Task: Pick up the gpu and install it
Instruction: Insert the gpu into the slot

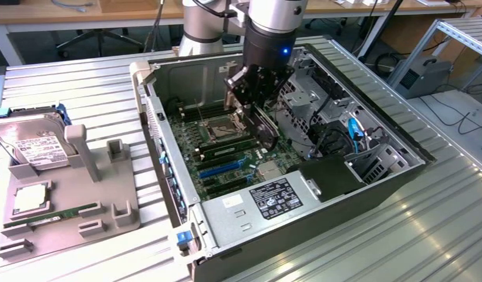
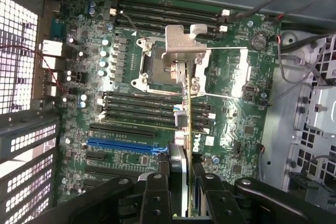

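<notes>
1. Grasping the gpu (image 1: 264, 126), the gripper (image 1: 252, 97) is seen clenched on the card's flat faces. The card is pinched edge-on between the two black fingers (image 2: 157, 192).
2. The gpu is held inside the open computer case (image 1: 147, 106), above the motherboard (image 2: 131, 77). It is tilted in the exterior view, with its lower end nearest the board.
3. In the wrist view the silvery end bracket (image 2: 185, 45) is seen at the card's far end, over the CPU socket (image 2: 152, 64). The card's thin edge runs back from there across the black memory slots (image 2: 136, 106) to the gripper.
4. Whether the card touches a slot cannot be told.
5. A blue expansion slot (image 2: 123, 144) lies just beside the card's line, close to the fingers.
6. The power supply (image 1: 276, 200), marked with a white-printed label, is mounted at the near end of the case. A blue cable (image 1: 353, 132) is visible among the drive bays towards the exterior view's right.
7. The case rests on a ribbed metal desk (image 1: 84, 94).
8. Well apart from the case, at the exterior view's left, a grey fixture (image 1: 107, 200) is placed on the desk. A silver hard drive (image 1: 33, 147) is propped in it and a narrow green memory stick (image 1: 64, 212) is laid in it.
</notes>
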`<state>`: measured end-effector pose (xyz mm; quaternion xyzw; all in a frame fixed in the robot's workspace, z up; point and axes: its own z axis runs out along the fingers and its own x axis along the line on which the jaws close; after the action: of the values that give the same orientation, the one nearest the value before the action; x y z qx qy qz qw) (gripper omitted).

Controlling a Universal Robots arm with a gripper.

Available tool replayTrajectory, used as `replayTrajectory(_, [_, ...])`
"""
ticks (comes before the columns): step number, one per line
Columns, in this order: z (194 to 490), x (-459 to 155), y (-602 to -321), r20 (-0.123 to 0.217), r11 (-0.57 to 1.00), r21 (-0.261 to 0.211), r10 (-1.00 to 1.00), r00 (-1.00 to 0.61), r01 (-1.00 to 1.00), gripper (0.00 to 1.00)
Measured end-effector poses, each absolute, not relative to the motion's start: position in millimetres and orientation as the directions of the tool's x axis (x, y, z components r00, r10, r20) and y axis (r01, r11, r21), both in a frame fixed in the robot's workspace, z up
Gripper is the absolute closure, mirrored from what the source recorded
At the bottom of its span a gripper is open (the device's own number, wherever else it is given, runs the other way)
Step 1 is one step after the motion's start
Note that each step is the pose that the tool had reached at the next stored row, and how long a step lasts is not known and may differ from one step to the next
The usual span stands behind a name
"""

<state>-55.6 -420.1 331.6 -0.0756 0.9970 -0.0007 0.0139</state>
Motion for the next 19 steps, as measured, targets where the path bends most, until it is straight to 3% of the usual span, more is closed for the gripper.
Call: replayTrajectory(19, [331.6, -55.6, -420.1, -0.028, 0.953, -0.004, -0.303, -0.952, -0.303, 0.73])
